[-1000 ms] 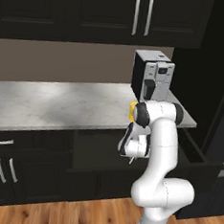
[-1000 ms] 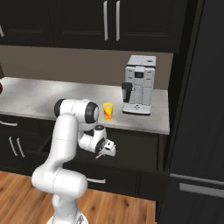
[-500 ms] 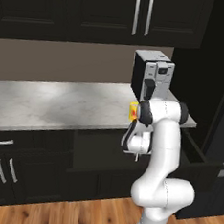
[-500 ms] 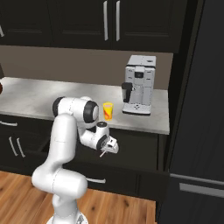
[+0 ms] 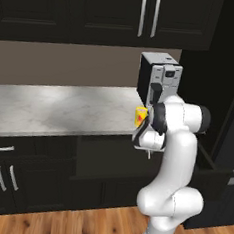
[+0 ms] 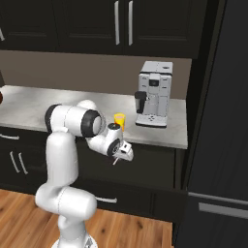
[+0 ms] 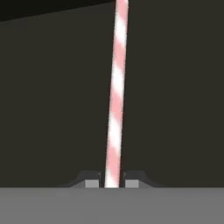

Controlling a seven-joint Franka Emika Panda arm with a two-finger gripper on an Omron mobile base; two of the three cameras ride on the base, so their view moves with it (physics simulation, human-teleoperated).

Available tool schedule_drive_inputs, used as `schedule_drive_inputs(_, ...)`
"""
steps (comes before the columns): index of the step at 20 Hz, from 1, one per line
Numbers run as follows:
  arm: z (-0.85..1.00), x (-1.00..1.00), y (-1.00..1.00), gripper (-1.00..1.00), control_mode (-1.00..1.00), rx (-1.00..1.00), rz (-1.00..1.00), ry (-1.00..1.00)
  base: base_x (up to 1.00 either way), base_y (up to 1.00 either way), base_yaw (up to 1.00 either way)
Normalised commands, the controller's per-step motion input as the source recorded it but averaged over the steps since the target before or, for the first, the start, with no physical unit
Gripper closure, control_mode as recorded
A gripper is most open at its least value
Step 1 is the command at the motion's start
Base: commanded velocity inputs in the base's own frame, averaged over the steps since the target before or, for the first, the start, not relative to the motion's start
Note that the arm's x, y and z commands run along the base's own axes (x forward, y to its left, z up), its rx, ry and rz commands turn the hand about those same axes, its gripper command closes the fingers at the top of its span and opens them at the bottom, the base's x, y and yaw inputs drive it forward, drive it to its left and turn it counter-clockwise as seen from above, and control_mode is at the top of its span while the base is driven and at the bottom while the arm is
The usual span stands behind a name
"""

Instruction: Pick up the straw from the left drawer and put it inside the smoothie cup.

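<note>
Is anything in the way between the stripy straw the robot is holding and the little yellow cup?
Nothing visible blocks it. The gripper holds the straw above the open drawer, below the counter edge. The yellow cup stands on the counter above, open at the top, apart from the coffee machine. The straw must rise over the edge first.

The two-finger gripper [image 6: 125,153] hangs below the front edge of the grey stone countertop [image 5: 54,108], over the inside of the open black-fronted left drawer [image 6: 160,193]. The thin pink-and-white striped straw [image 7: 115,105] sits between its fingertips. The small yellow smoothie cup [image 6: 119,121] stands on the countertop above and just behind the gripper, with the white-and-black coffee machine [image 6: 154,94] right of the cup.
</note>
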Motion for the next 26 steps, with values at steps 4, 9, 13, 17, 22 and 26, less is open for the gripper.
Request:
schedule_drive_inputs(4, 0.83, -0.50, 0.00, 1.00, -1.00, 0.00, -0.10, -0.06, 0.00, 0.00, 0.00)
schedule_drive_inputs(9, 0.98, -0.21, 0.00, 1.00, -1.00, 0.00, -0.06, -0.13, 0.00, 0.00, 0.00)
schedule_drive_inputs(13, 0.92, 0.00, 0.01, 1.00, -1.00, 0.00, 0.01, -0.22, 0.00, 0.00, 0.00)
schedule_drive_inputs(17, 0.89, 0.00, 0.06, 1.00, -1.00, 0.00, 0.07, -0.28, 0.00, 0.00, 0.00)
schedule_drive_inputs(22, 0.79, 0.00, 0.01, 1.00, -1.00, 0.00, 0.11, -0.30, 0.00, 0.00, 0.00)
schedule_drive_inputs(26, 0.57, 0.00, 0.08, 1.00, -1.00, 0.00, 0.15, -0.34, 0.00, 0.00, 0.00)
